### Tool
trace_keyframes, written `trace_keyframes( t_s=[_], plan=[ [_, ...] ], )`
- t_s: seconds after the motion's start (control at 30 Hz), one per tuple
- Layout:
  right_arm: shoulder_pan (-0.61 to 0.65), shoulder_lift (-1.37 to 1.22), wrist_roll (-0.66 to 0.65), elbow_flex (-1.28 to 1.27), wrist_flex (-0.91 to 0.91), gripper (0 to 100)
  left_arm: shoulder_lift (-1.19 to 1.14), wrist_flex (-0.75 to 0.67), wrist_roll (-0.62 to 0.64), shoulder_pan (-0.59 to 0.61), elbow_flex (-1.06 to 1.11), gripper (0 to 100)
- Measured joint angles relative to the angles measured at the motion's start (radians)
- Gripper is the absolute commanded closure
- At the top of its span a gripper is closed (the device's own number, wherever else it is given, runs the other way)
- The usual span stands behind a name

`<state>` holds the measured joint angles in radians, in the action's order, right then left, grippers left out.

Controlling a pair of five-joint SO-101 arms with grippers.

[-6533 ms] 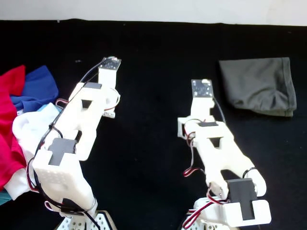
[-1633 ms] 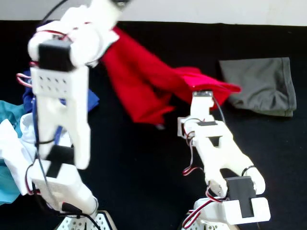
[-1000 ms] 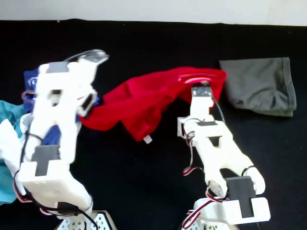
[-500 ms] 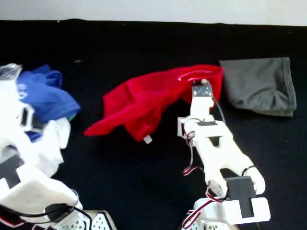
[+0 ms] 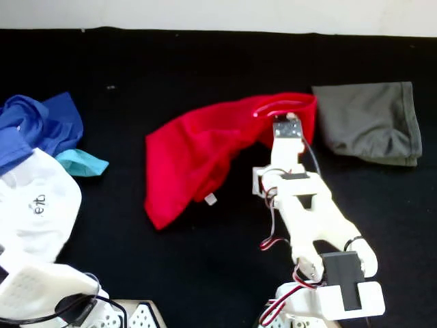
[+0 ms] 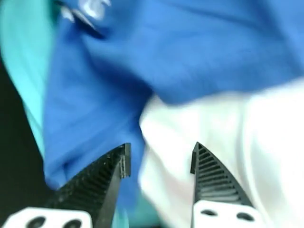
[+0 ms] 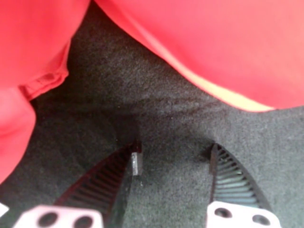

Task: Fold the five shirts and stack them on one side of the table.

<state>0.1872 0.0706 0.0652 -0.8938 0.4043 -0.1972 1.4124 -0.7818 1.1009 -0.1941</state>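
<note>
Shirt in red [image 5: 194, 154] lies crumpled by right gripper [image 7: 174, 149], seemingly loose.

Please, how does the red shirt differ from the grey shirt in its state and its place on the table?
The red shirt lies crumpled and unfolded; the grey shirt is folded flat and neat. The red shirt is near the table's middle; the grey shirt is at its right side. Both rest on the black table.
</note>
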Motion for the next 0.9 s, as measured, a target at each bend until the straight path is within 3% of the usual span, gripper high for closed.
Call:
trace_keyframes(
  t_s=[0.17, 0.37, 0.73, 0.9],
  plan=[
    [0.0, 0.0, 0.0, 0.0, 0.0, 77.4, 0.0, 0.287, 0.109, -0.206, -0.242, 79],
    [0.0, 0.0, 0.0, 0.0, 0.0, 77.4, 0.018, 0.342, 0.253, -0.496, -0.336, 79],
    [0.0, 0.0, 0.0, 0.0, 0.0, 77.4, 0.097, 0.339, 0.334, -1.162, 0.026, 79],
    [0.0, 0.0, 0.0, 0.0, 0.0, 77.4, 0.097, 0.195, 0.338, -1.329, 0.261, 79]
  ],
)
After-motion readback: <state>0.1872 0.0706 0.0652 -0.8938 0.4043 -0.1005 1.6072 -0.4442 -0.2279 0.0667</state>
